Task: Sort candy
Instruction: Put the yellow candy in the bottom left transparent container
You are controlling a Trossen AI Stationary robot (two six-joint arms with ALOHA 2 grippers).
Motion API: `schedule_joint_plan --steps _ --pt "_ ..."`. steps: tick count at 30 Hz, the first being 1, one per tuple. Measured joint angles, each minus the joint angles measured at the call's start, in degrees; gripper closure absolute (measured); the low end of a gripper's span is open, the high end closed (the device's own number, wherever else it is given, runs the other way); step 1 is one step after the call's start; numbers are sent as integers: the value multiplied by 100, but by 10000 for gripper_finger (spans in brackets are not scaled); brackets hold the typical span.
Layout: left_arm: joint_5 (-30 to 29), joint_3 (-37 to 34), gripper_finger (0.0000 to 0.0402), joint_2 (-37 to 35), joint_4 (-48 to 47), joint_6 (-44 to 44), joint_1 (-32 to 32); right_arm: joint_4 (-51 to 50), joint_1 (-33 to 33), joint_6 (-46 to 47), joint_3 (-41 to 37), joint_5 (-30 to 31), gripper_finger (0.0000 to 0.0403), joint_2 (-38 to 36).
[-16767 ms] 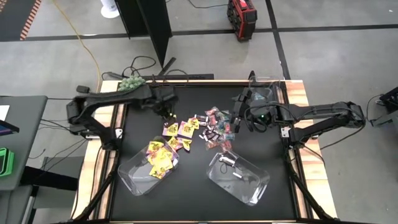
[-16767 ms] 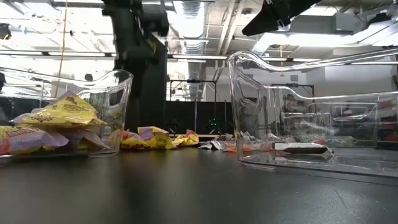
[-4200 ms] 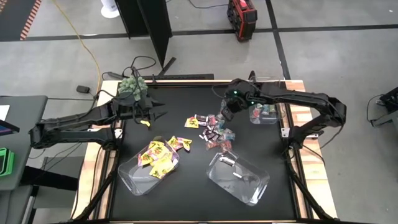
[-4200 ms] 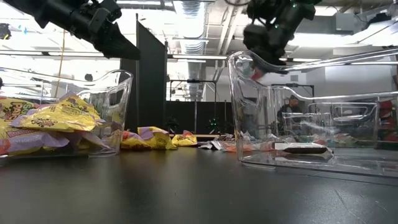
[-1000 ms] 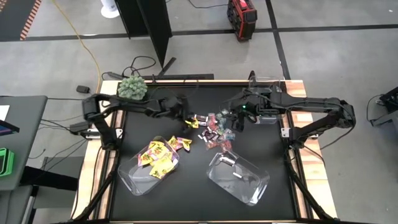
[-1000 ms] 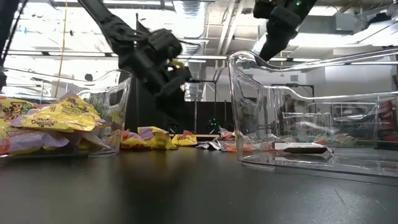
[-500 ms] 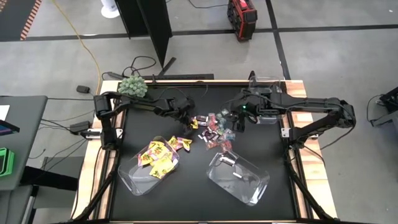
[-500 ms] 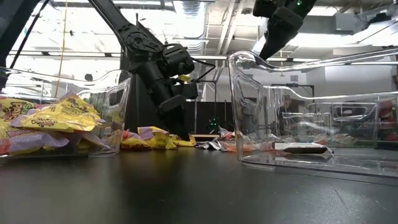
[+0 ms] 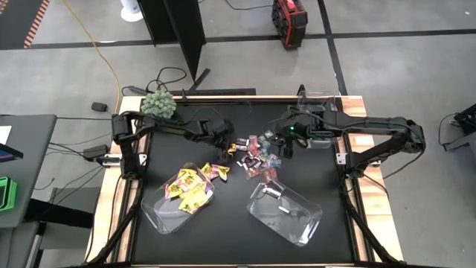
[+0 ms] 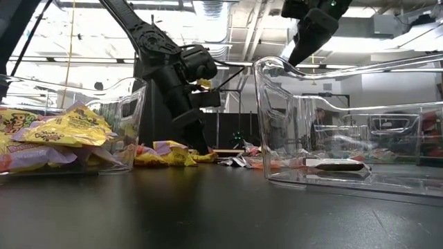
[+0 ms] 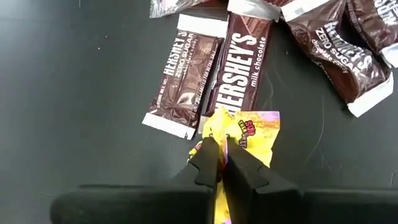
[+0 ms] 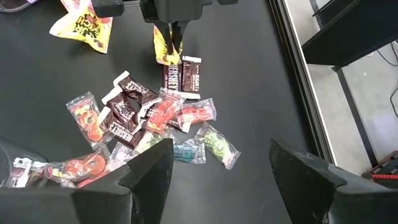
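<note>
Clear bins [image 9: 286, 212], green ball plant [image 9: 158, 103]

You see a yellow packet [image 11: 249, 134] with pink and purple print, beside dark brown mini bars [image 11: 239, 59] lettered in white and silver. The tabletop [image 9: 327, 179] is black with a pale wood border. The ball plant [image 9: 158, 103] is fuzzy green, the bins [image 9: 286, 213] clear, the left end effector [image 11: 219, 163] black.

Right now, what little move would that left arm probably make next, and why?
Probably lift straight up: the left tool is shut on a yellow candy packet lying against the Hershey's bars, and the bin of yellow packets sits apart from it.
</note>
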Motion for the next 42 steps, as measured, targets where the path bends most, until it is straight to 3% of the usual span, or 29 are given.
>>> schedule_joint_plan --steps 12,19,24,28,33,37,42 --pt "-1140 -28 401 -1104 -178 1682 -941 4 0 -137 0 2 123 0" --pt "-1170 -20 401 -2135 -227 2747 -1880 7 -11 -176 0 2 123 0" --pt "-1030 -20 401 -2887 -638 2878 -2574 21 -11 -186 0 2 123 0" --pt "-745 -20 401 -3519 -1233 2175 -3079 38 -11 -180 -2 2 123 0" --pt "-409 -9 401 -4157 -2295 99 -3554 44 -11 -129 -2 2 123 1" --pt "-414 -135 401 -4253 -3202 -1653 -3886 44 -11 -69 -2 2 123 0" --pt "-496 -754 389 -4114 -3417 -2855 -4143 63 -11 -68 -2 2 123 0"
